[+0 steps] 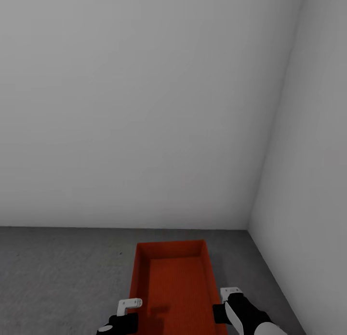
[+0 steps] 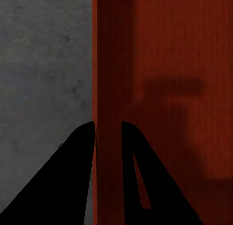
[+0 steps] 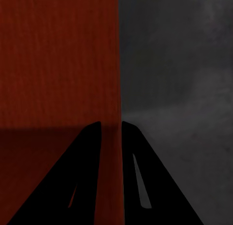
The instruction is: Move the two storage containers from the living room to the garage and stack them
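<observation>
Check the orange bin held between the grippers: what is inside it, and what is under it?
The orange bin holds nothing visible, only its ribbed bottom and a shadow. The dark concrete floor shows around it; what lies directly beneath is covered by the bin itself.

Left gripper [image 1: 129,310] and right gripper [image 1: 226,303] apparently each clamp a container wall [image 1: 134,277]

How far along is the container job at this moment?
Done: one storage container has reached the garage, over the concrete floor by the wall corner. In hand: the left gripper and the right gripper each straddle a side wall. Left: set it down, then stack the second.
</observation>
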Tool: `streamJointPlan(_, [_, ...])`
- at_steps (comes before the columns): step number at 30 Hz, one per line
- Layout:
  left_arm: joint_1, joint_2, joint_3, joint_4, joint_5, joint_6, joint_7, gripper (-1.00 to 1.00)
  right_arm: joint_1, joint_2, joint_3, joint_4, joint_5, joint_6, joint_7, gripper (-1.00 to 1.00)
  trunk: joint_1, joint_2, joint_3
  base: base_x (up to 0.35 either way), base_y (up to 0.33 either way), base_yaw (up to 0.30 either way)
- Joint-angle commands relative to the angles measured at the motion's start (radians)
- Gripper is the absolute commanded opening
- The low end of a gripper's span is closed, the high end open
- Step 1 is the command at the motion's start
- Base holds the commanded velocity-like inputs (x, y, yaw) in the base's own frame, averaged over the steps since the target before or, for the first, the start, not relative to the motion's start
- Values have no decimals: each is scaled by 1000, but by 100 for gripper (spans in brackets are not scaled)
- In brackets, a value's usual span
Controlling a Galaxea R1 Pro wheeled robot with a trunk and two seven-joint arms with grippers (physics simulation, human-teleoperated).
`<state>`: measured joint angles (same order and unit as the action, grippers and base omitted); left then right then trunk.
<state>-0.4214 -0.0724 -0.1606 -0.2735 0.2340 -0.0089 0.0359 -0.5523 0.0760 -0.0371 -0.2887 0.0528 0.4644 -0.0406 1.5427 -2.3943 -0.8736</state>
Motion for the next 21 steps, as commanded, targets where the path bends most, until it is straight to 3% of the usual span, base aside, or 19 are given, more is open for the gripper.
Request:
streamJointPlan(1, [0, 31, -8, -1, 15, 0, -18, -100, -1, -13, 0, -3, -25, 3, 60, -100, 4, -8, -4, 0, 0, 0])
streamJointPlan(15, [0, 31, -8, -2, 15, 0, -19, -100, 0, -13, 0, -3, -25, 3, 60, -100, 57, -106, -48, 0, 0, 0])
streamJointPlan(21, [0, 31, -8, -1, 15, 0, -18, -100, -1, -13, 0, -3, -25, 3, 61, -100, 60, -107, -71, 0, 0, 0])
